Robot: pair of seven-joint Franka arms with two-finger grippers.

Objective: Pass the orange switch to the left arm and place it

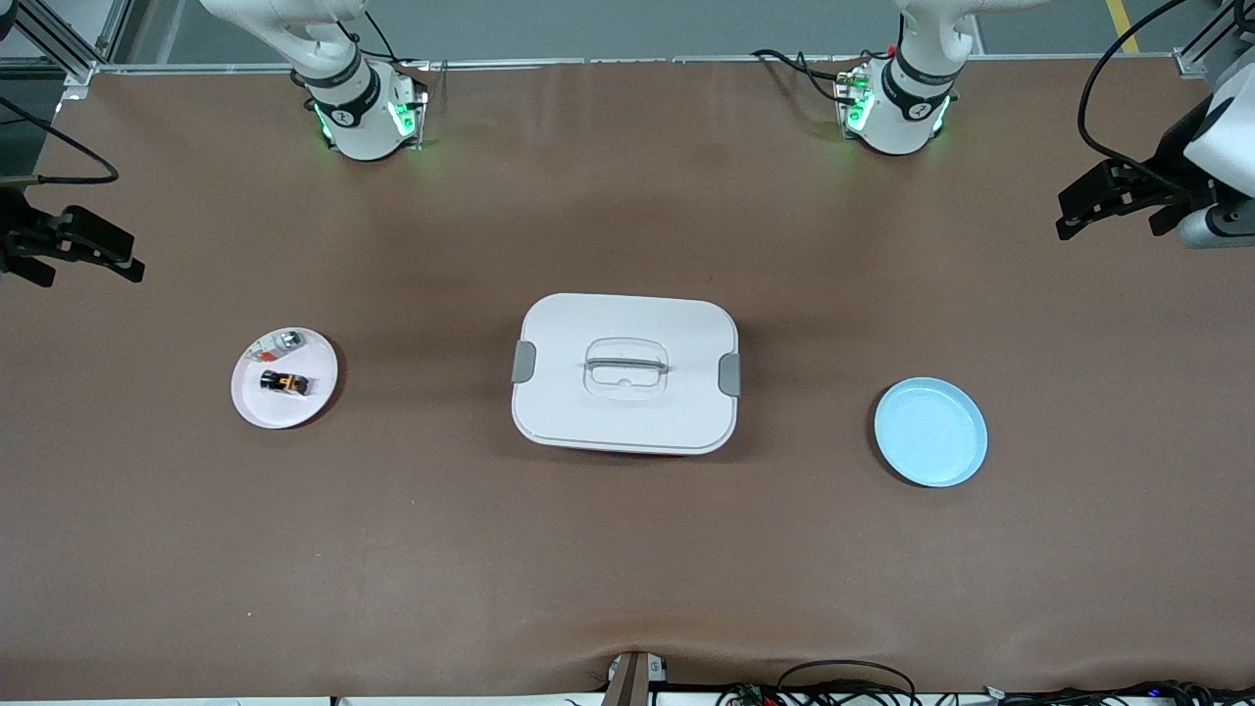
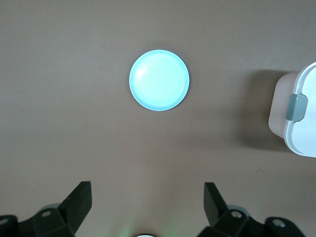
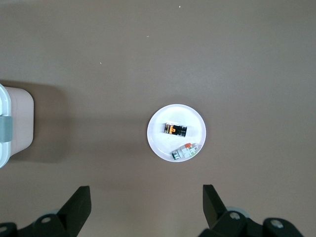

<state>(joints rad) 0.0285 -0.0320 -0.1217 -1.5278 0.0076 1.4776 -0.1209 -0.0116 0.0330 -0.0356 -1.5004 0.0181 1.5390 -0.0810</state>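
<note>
The box (image 1: 625, 373) sits mid-table, between two plates. Toward the right arm's end, one plate (image 1: 257, 404) holds the switch (image 1: 284, 382) and a second small part (image 1: 277, 343), which lies farther from the front camera. Toward the left arm's end lies the other plate (image 1: 930, 432), slightly nearer the camera than the box.

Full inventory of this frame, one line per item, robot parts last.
orange switch: 1, black with orange markings, on the pink plate
silver-and-red item: 1, on the same plate, farther from the front camera than the switch
pink plate: 1, toward the right arm's end of the table
box: 1, white with grey latches, lid on, mid-table between the plates
blue plate: 1, toward the left arm's end
table: 1, brown
right gripper: 1, black, open, above the pink plate's end
left gripper: 1, black, open, above the blue plate's end
</note>
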